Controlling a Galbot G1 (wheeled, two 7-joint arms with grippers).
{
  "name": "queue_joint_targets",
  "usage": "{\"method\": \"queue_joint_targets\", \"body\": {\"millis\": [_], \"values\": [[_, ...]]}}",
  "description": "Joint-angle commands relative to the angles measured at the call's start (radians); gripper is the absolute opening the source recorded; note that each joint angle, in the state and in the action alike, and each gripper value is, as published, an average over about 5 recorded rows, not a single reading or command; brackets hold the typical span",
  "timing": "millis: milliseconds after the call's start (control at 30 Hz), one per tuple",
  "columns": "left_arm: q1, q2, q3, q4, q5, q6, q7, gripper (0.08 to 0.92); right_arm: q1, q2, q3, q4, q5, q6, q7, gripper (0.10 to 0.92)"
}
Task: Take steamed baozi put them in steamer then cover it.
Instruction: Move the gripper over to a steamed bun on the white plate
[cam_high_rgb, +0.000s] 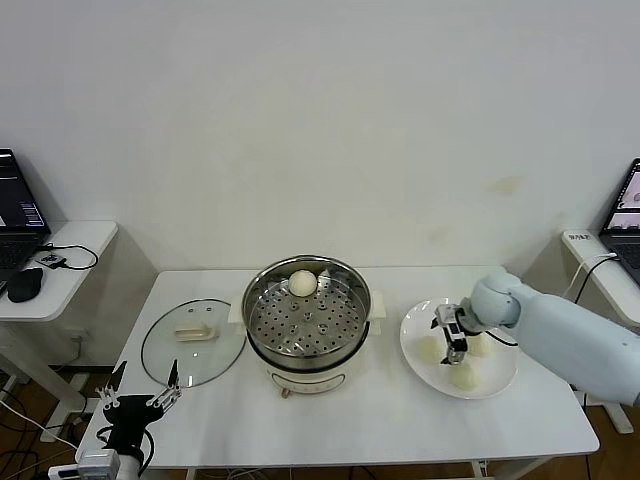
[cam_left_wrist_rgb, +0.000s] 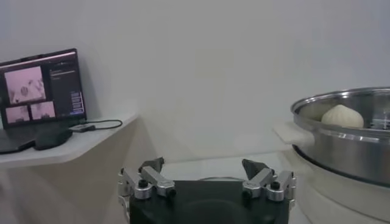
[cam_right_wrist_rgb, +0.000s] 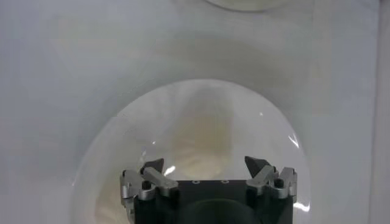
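Over the flat white plate (cam_high_rgb: 497, 385) at the table's right side, right gripper (cam_high_rgb: 455, 338) hovering with fingers spread wide and empty, three small round cream-white buns (cam_high_rgb: 463, 375) lying just beneath and beside it; nearer arm by far. One bun (cam_high_rgb: 303, 283) already in the shiny round steel steamer (cam_high_rgb: 306, 312); clear glass lid (cam_high_rgb: 193, 340) flat on the table left of the pot. Left gripper (cam_high_rgb: 140, 401) held well above the table's near left edge, fingers likewise spread.

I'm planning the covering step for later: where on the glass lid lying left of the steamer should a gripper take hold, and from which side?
Grip the cream handle at the middle of the glass lid, coming straight down from above. The lid lies flat on the table with its handle facing up, and the handle is its only raised part. The left gripper, open at the table's near edge, looks the closer one.
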Motion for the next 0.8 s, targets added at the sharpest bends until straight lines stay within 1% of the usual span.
{"method": "queue_joint_targets", "body": {"millis": [33,133,367,567,800], "values": [[0.0,0.0,0.0,0.002,0.0,-0.001,0.0,0.823,-0.012,0.044,0.008,-0.036,-0.006,0.0,0.001,0.823],[-0.001,0.0,0.0,0.007,0.0,-0.001,0.0,0.823,-0.017,0.051,0.012,-0.044,-0.014,0.001,0.001,0.809],[-0.004,-0.001,0.001,0.009,-0.001,-0.001,0.0,0.823,-0.021,0.052,0.014,-0.05,-0.026,-0.003,-0.005,0.718],[-0.004,-0.003,0.002,0.011,-0.002,-0.001,-0.001,0.823,-0.024,0.041,0.021,-0.048,-0.034,-0.002,-0.011,0.66],[-0.001,-0.006,0.004,0.003,-0.001,-0.002,-0.001,0.823,-0.011,0.01,0.034,-0.011,-0.02,-0.006,-0.017,0.629]]}}
